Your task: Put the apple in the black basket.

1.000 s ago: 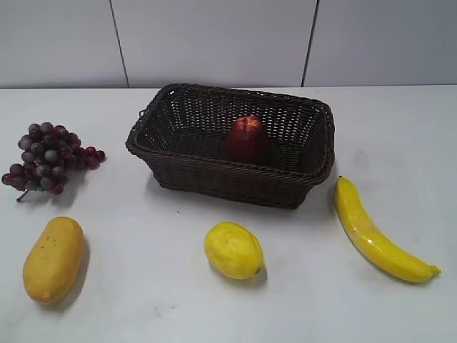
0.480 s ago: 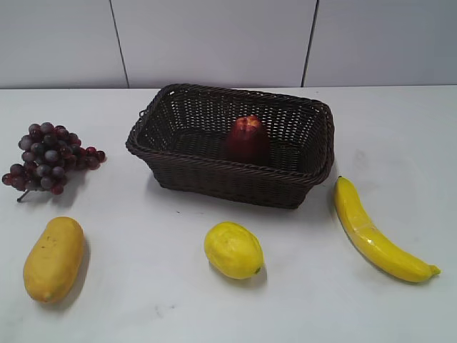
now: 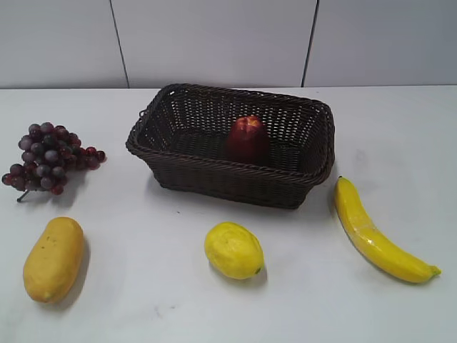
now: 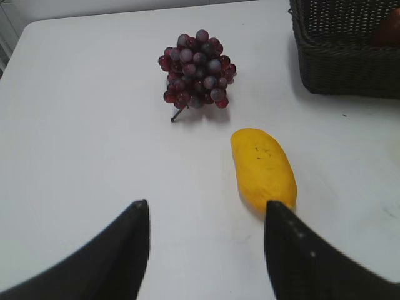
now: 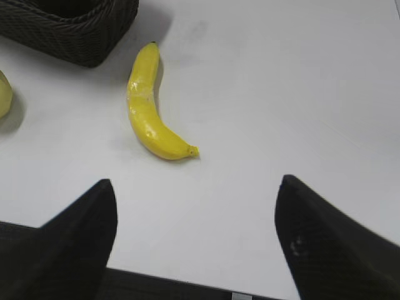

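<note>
The dark red apple (image 3: pixel 248 140) stands upright inside the black basket (image 3: pixel 186 171) at the back middle of the table. A sliver of the apple (image 4: pixel 390 28) shows in the basket (image 4: pixel 337 56) at the top right of the left wrist view. The basket's corner (image 5: pixel 69 31) shows in the right wrist view. My left gripper (image 4: pixel 206 209) is open and empty above the white table, short of the mango. My right gripper (image 5: pixel 197 187) is open and empty near the table's front edge. Neither gripper shows in the exterior view.
Purple-red grapes (image 3: pixel 46 157) lie at the left, also seen in the left wrist view (image 4: pixel 197 69). A yellow mango (image 3: pixel 53 259) (image 4: pixel 264 167), a lemon (image 3: pixel 233 250) and a banana (image 3: pixel 375 232) (image 5: pixel 150 109) lie along the front.
</note>
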Tool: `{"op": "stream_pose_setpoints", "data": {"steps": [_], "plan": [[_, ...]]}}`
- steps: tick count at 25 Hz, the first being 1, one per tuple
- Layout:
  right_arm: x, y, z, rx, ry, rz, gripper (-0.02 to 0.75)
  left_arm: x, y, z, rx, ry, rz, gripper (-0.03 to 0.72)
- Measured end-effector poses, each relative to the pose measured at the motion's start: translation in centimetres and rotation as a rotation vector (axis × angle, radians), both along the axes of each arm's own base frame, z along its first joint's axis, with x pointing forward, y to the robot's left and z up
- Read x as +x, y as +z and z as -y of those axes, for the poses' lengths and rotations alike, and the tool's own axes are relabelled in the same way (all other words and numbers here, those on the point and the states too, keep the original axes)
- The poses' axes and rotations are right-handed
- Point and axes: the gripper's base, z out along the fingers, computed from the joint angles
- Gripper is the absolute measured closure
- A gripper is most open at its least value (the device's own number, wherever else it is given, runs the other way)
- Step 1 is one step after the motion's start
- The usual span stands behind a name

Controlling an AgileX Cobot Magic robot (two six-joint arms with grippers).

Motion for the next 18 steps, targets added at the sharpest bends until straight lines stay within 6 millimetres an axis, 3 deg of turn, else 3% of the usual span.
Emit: {"op": "stream_pose_setpoints", "data": {"steps": [13,18], "plan": [[-0.1,0.1,0.0,0.005,-0.005,0.014,0.146,0.0,0.0,0.0,0.000,0.000,0.000,0.253],[-1.4,0.2,0.3,0.019,-0.108,0.100,0.146,0.0,0.0,0.0,0.000,0.000,0.000,0.253]]}}
